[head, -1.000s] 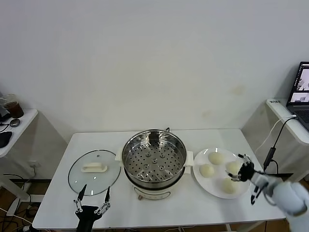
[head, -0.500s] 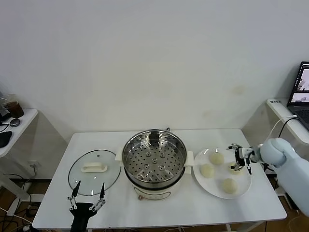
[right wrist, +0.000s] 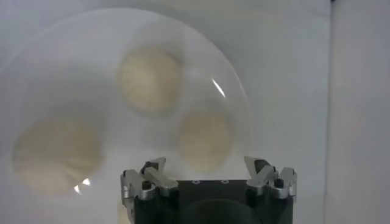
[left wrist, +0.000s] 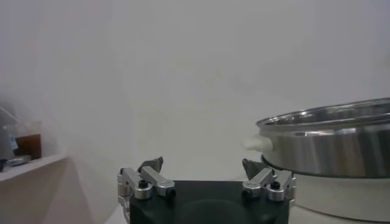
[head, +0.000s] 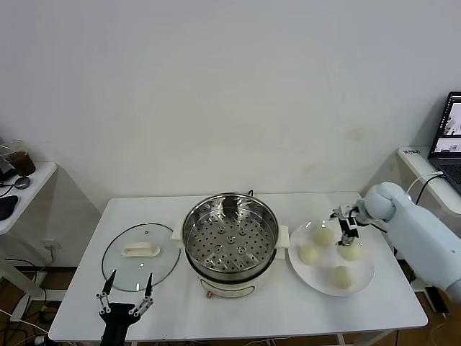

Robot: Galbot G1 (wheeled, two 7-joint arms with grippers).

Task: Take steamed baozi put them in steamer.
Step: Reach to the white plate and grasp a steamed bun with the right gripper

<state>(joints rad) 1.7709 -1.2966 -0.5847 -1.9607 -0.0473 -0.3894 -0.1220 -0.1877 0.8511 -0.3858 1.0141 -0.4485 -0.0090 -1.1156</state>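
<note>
Four pale steamed baozi lie on a white plate (head: 321, 280) at the table's right: one at the back (head: 322, 235), one on the left (head: 308, 254), one on the right (head: 351, 251), one in front (head: 341, 276). The steamer (head: 230, 241), a shiny steel pot with a perforated tray, stands empty at the table's centre. My right gripper (head: 346, 223) hovers open over the plate's far side, holding nothing; its wrist view shows three baozi (right wrist: 205, 140) (right wrist: 149, 79) (right wrist: 56, 153) below the open gripper (right wrist: 205, 164). My left gripper (head: 127, 280) is open near the front left edge, the steamer (left wrist: 329, 140) beside it.
A glass lid (head: 140, 256) with a white handle lies flat to the left of the steamer. A low side table with a dark cup (head: 19, 159) stands far left. A laptop (head: 448, 137) and cables sit on a shelf at the far right.
My right arm swung from the plate's front right round to its far side, gripper still open. The left gripper barely moved.
</note>
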